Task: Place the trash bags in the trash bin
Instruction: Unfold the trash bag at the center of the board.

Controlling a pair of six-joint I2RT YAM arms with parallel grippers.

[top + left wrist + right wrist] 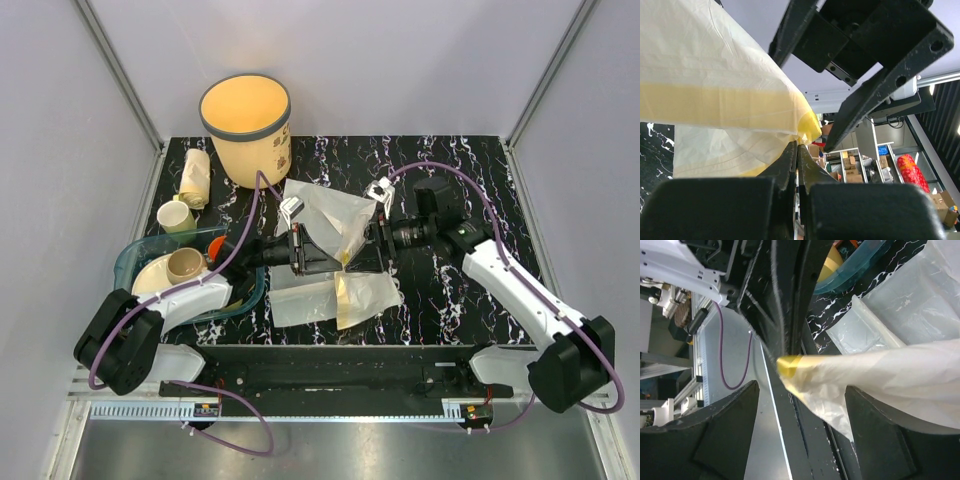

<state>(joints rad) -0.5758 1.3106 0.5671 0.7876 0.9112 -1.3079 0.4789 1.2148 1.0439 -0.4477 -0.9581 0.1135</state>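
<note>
The trash bin [245, 125], a cream bucket with a dark rim, stands upright at the back left. One trash bag [330, 215] is lifted over the table's middle, and its yellow corner [807, 127] is pinched in my shut left gripper [797, 146] [343, 258]. My right gripper [800, 405] [356, 256] faces it with its jaws wide open, the bag's yellow tip [790, 365] hanging between them untouched. In the right wrist view the left fingers [785, 305] clamp that tip. A second trash bag [330, 300] [860, 335] lies flat on the table below.
A teal dish tray [135, 262] with a plate and a cup sits at the front left under my left arm. A cream cup [175, 215] and a pale rolled bundle [195, 178] lie behind it, left of the bin. White walls close in both sides.
</note>
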